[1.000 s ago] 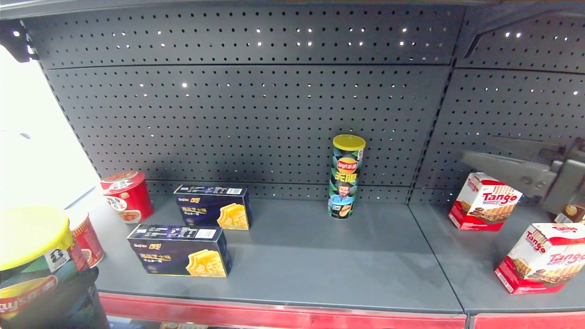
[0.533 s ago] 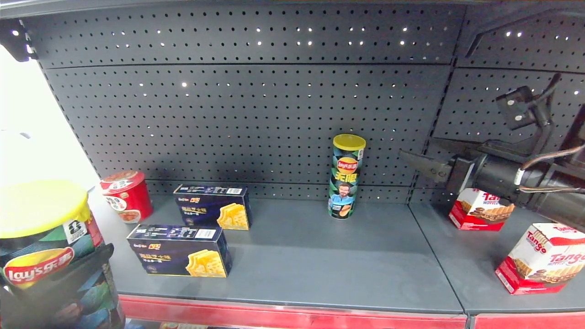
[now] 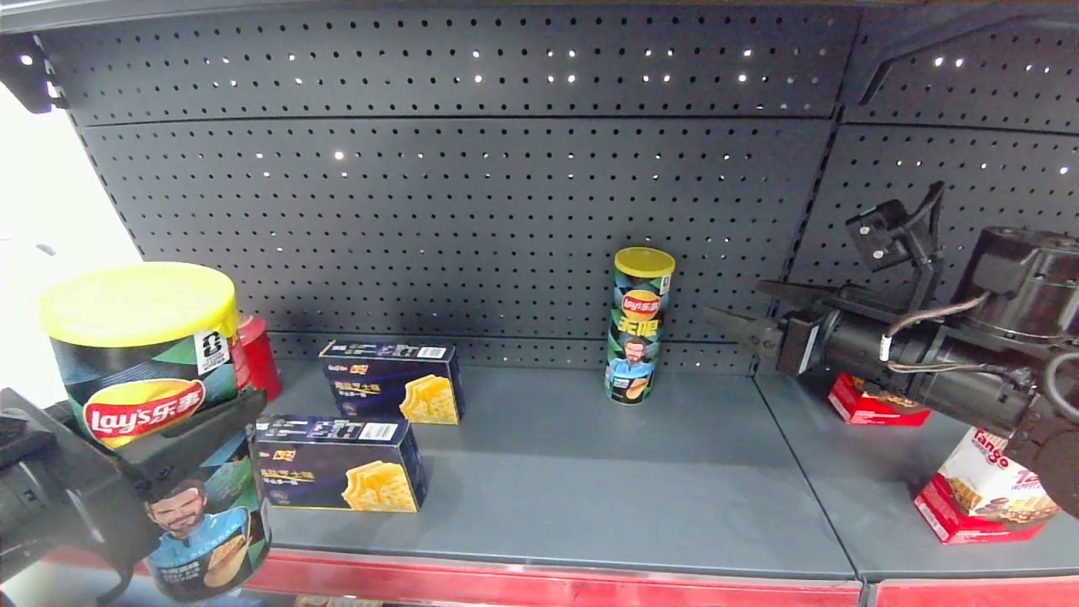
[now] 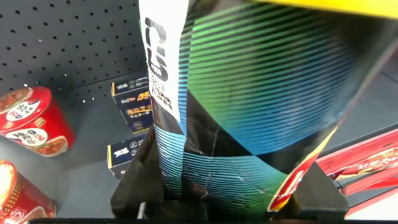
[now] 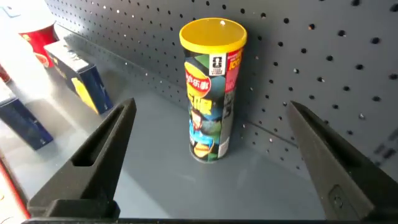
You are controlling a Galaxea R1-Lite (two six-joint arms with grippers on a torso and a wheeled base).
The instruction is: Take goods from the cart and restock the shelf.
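A chip can with a yellow lid is held upright at the shelf's front left, and my left gripper is shut on its middle. In the left wrist view the can sits between the black fingers. A second, matching chip can stands on the grey shelf against the pegboard. My right gripper hovers just to its right, level with its upper half, open and pointing at it. In the right wrist view that can stands beyond the open gripper, apart from both fingers.
Two dark blue boxes lie left of centre. A red cup peeks from behind the held can. Red-and-white wafer boxes sit on the right section, partly under my right arm. The shelf has a red front edge.
The left gripper has lifted the chip can up and slightly right, hiding most of the red cups. The right arm has swung left toward the standing can, covering the far wafer box.
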